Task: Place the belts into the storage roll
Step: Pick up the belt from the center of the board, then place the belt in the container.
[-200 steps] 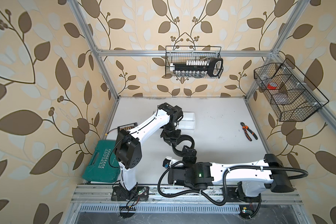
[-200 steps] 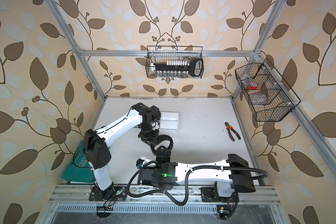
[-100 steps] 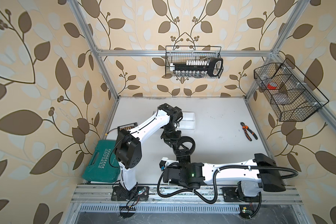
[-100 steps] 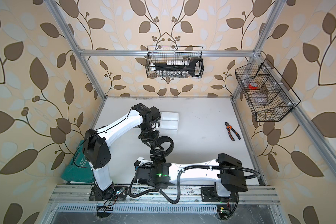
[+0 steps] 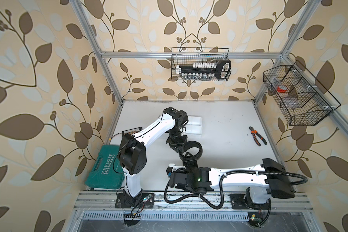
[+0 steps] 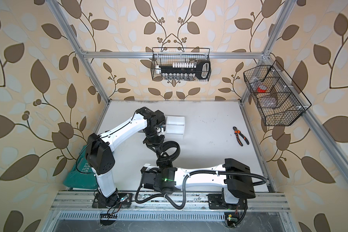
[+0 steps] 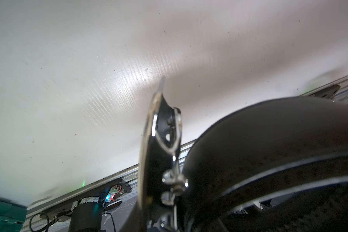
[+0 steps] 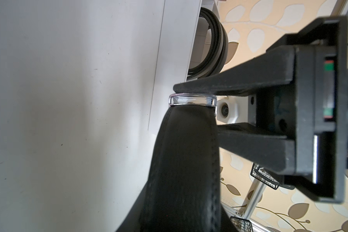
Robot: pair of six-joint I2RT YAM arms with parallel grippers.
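- I count two black strap belts with chrome buckles. One is a ring-shaped belt caught between the arms. The other is a coiled belt standing on edge inside the white rectangular plastic tray. I cannot tell which compartment it is in.
- There is one tray and there are two white-and-black robot arms.
- Two black wire baskets hang up, one on the back wall and one on the right wall.
- One green plastic tool case leans at the left edge.
- One pair of orange-handled pliers lies well apart, toward the right.
- The matte white tabletop is scuffed with small dark specks. A silver aluminium frame boxes it in, and beige wallpaper with brown leaves runs behind.
- The left gripper is clamped on the ring-shaped belt just beside the tray. In the right wrist view its black fingers straddle the buckle end, one resting on the chrome.
- The right gripper meets the near side of the same ring. Whether its jaws have pinched the strap, I cannot tell.
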